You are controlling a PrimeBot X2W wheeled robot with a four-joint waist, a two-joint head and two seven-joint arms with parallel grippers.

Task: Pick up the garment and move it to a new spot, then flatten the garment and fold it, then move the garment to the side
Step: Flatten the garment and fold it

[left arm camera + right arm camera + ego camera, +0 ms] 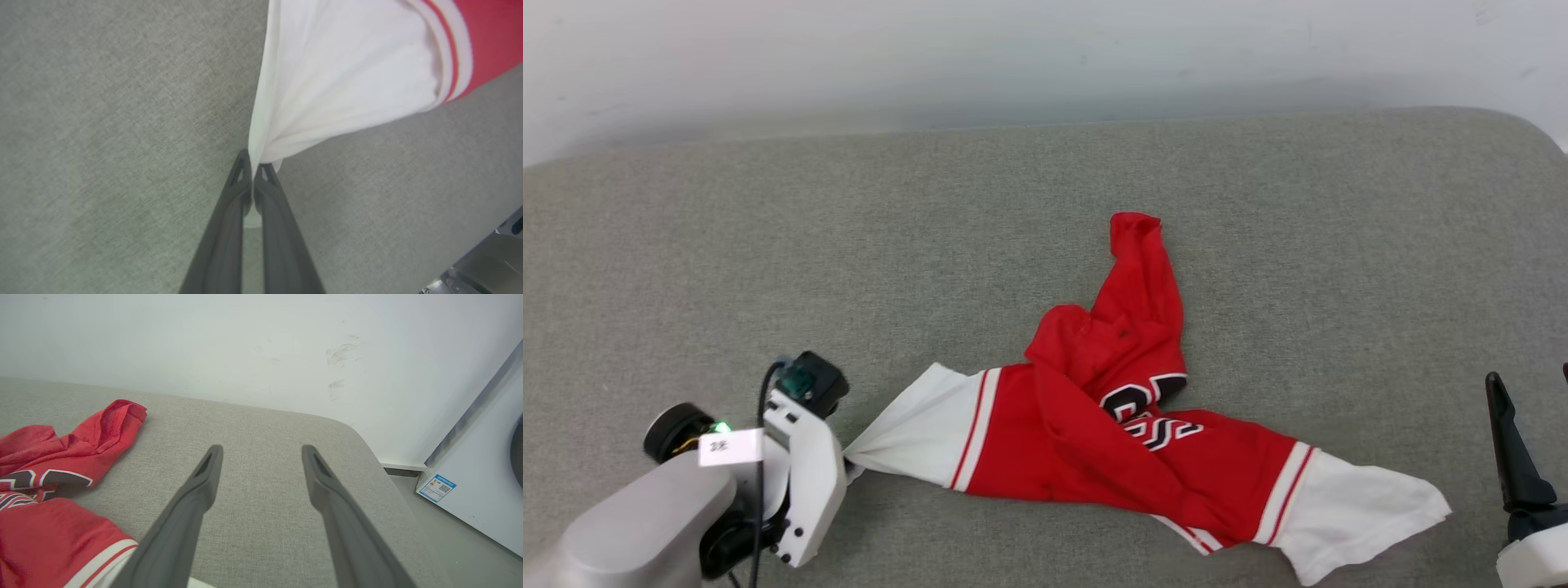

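Note:
The garment (pixel 1094 425) is a red jersey T-shirt with white sleeves and black white-edged lettering, lying crumpled across the grey cushioned surface (pixel 931 245). Its left white sleeve (pixel 343 81) is drawn into a point at my left gripper (pixel 254 163), which is shut on the sleeve's edge; in the head view that gripper (pixel 849 461) lies at the sleeve tip (pixel 907 445) beside the pale wrist. My right gripper (pixel 261 451) is open, its fingers spread above bare cushion to the right of the garment (pixel 61 465). One of its dark fingers (pixel 1507 441) rises at the head view's right edge.
A white wall (pixel 1013 57) runs behind the cushion. The cushion's rounded right corner (pixel 351 433) drops to the floor, where a white appliance (pixel 482 473) with a blue label stands. Bare cushion stretches to the left and far side of the garment.

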